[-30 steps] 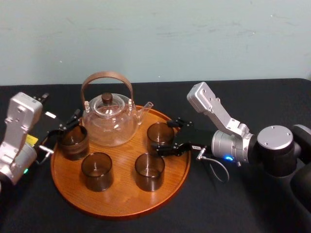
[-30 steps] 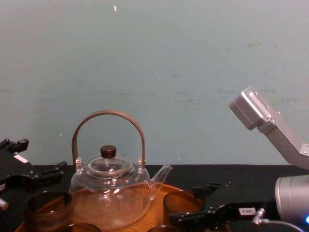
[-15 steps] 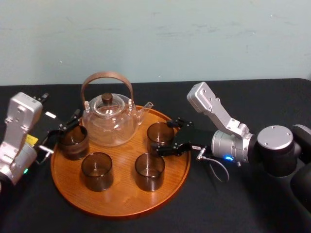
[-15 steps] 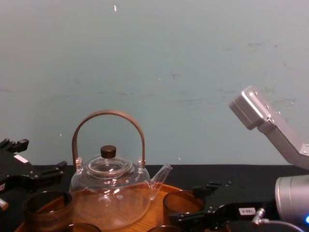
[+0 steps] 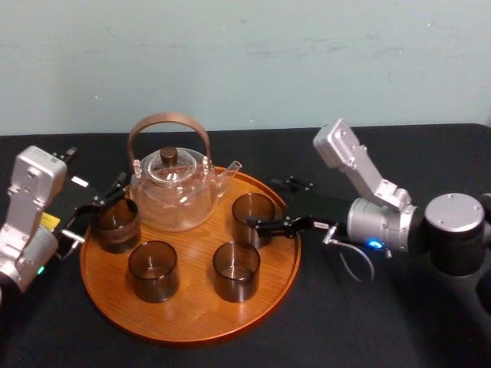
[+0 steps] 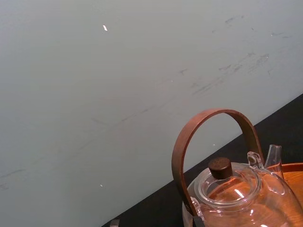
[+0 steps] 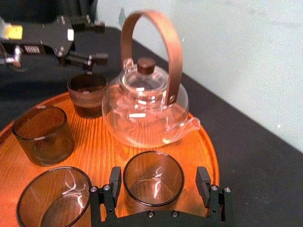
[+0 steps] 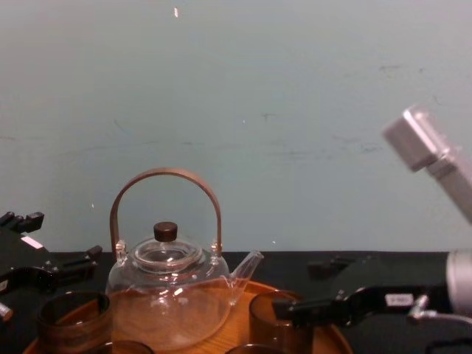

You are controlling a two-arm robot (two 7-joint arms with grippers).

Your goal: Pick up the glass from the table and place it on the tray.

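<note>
Toward the right side of the round wooden tray (image 5: 192, 310) a brown glass (image 5: 252, 215) stands upright. My right gripper (image 5: 267, 204) is open, its fingertips flanking the glass's right part with a gap on each side. From the right wrist, the glass (image 7: 153, 182) sits between the two fingers (image 7: 115, 178) without touching them. At the tray's left rim my left gripper (image 5: 98, 169) is open and holds nothing, just behind another glass (image 5: 116, 224).
A glass teapot (image 5: 173, 192) with a brown hoop handle stands at the back of the tray. Two more brown glasses (image 5: 153, 270) (image 5: 235, 271) stand near the tray's front. Black table (image 5: 368, 322) lies bare to the right and in front.
My right arm has drawn back to the right, so the open fingers have slid from fully around the glass to its right part. The glass stayed on the tray. The left arm is still.
</note>
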